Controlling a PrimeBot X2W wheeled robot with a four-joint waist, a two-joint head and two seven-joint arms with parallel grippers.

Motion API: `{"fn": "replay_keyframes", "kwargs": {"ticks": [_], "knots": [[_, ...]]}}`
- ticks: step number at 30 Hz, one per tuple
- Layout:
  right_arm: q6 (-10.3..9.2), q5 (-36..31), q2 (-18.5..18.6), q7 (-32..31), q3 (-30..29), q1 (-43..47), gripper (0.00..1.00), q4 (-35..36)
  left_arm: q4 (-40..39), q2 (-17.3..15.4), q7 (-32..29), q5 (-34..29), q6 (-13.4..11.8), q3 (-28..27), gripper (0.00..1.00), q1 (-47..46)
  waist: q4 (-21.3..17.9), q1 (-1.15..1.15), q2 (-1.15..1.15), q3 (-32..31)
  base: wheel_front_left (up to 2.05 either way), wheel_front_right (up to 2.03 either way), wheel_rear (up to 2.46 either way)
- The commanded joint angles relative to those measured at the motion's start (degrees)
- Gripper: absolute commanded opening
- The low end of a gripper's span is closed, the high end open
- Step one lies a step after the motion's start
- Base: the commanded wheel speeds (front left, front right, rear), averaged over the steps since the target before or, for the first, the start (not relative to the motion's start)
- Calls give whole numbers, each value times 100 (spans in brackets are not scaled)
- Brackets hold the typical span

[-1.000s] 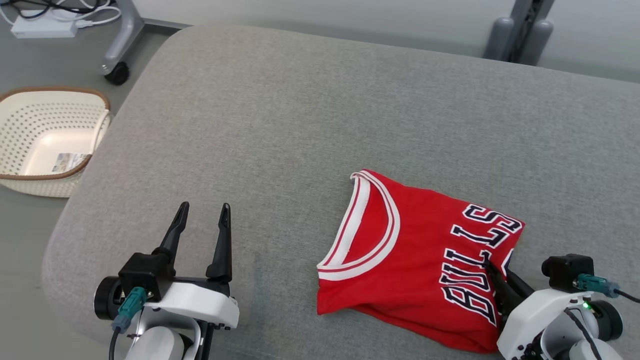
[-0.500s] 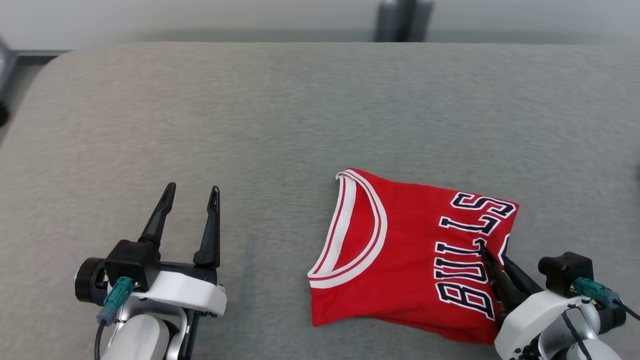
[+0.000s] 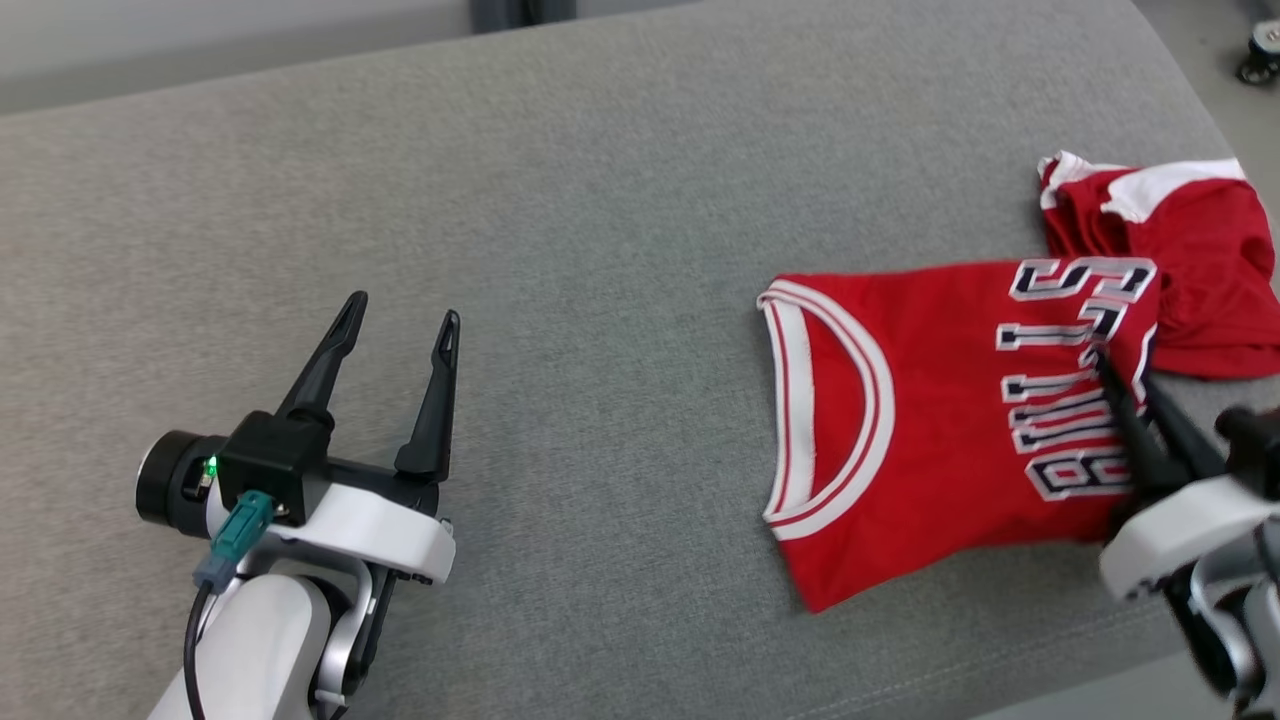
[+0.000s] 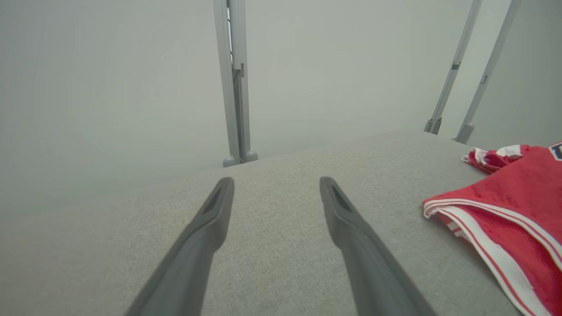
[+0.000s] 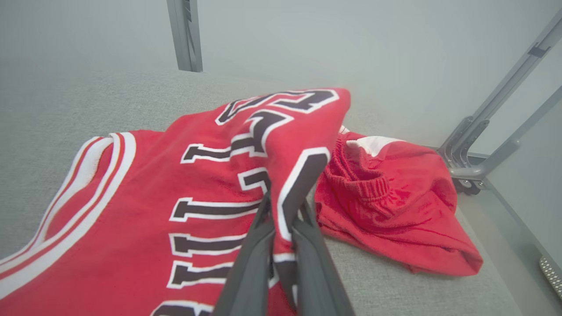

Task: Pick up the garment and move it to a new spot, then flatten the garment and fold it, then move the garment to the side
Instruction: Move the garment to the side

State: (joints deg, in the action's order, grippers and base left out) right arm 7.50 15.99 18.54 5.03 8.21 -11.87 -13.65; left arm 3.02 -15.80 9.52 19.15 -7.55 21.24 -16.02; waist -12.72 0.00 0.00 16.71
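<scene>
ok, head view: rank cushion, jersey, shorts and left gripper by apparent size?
1. cushion
2. jersey
3. shorts and left gripper: not ranked. The shorts run off the frame edge, and the gripper sits nearer the camera.

The head camera has swung right. The right pincer (image 3: 1122,372), gripping the jersey (image 3: 930,430), has dragged it along the grey cushion (image 3: 600,200) to right beside a crumpled red garment (image 3: 1205,260) newly in view.
</scene>
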Motion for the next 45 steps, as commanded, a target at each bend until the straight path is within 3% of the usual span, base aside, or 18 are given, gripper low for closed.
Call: {"fn": "replay_keyframes", "kwargs": {"ticks": [1,13,24,25,26,27,38,45], "knots": [[0,-55,106,92,-21,-267,0,-54,-32,-63,-38,-52,37,8,100,-125,-239,0,0,252,0,0,0],[0,-20,1028,646,-278,-2124,0,-1265,-182,-108,-221,-149,112,197,100,-501,-169,0,0,876,0,0,0],[0,-293,1500,839,-292,-2998,0,-2414,-193,-108,-208,-204,161,279,100,-753,-25,0,0,1327,0,0,0],[0,-370,1521,866,-307,-3058,12,-2511,-186,-106,-203,-199,160,283,100,-777,-12,0,0,1363,0,0,0],[0,-441,1513,869,-340,-3113,44,-2638,-181,-115,-192,-195,161,276,100,-809,-7,0,0,1401,0,0,0],[0,-548,1510,902,-386,-3172,100,-2734,-181,-125,-186,-195,161,268,100,-836,-5,0,0,1440,0,0,0],[0,-985,963,1027,-1047,-3215,100,-3300,-28,-112,-102,-93,148,265,100,-904,33,0,0,1340,0,0,0],[0,-779,299,1019,-1434,-2660,100,-2133,120,-110,59,-5,34,179,100,-677,142,0,0,930,0,0,0]]}}
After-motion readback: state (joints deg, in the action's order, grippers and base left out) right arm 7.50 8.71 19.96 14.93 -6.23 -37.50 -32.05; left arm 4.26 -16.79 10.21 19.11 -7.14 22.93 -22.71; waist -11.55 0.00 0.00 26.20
